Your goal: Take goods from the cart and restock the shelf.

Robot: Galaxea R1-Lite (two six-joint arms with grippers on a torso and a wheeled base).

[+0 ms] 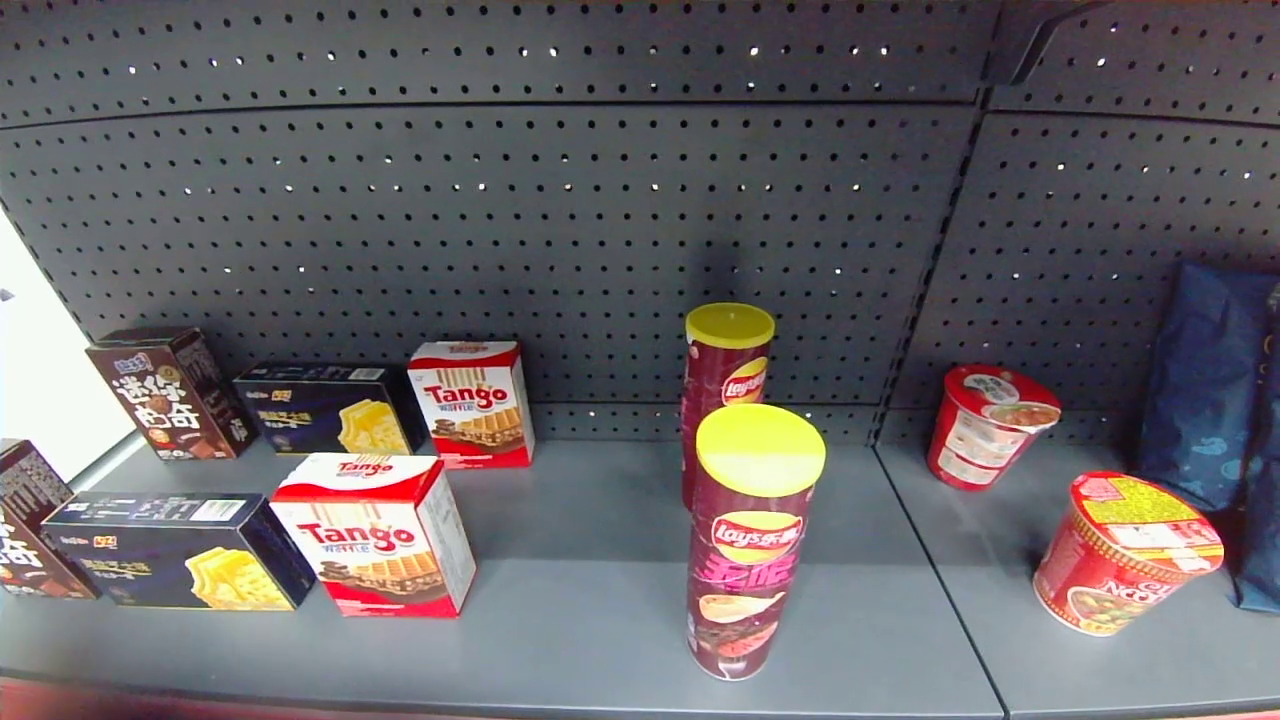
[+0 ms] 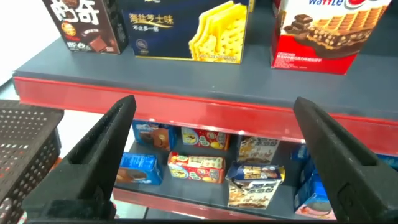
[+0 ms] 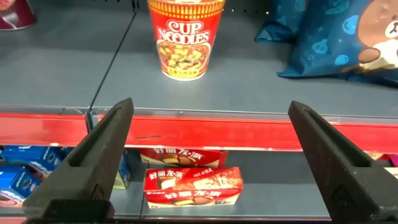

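My 2 hands face the shelf (image 1: pixel 600 580).
Left hand (image 2: pixel 214 99) and right hand (image 3: pixel 211 102) spread apart, empty; chip can (image 1: pixel 752 540) mid-frame.

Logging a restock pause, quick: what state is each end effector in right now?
Left end effector: open, holding nothing.
Right end effector: open, holding nothing.

Yellow-lidded maroon cans (image 1: pixel 745 560), grey shelf (image 1: pixel 600 590), red cups (image 1: pixel 1120 555)
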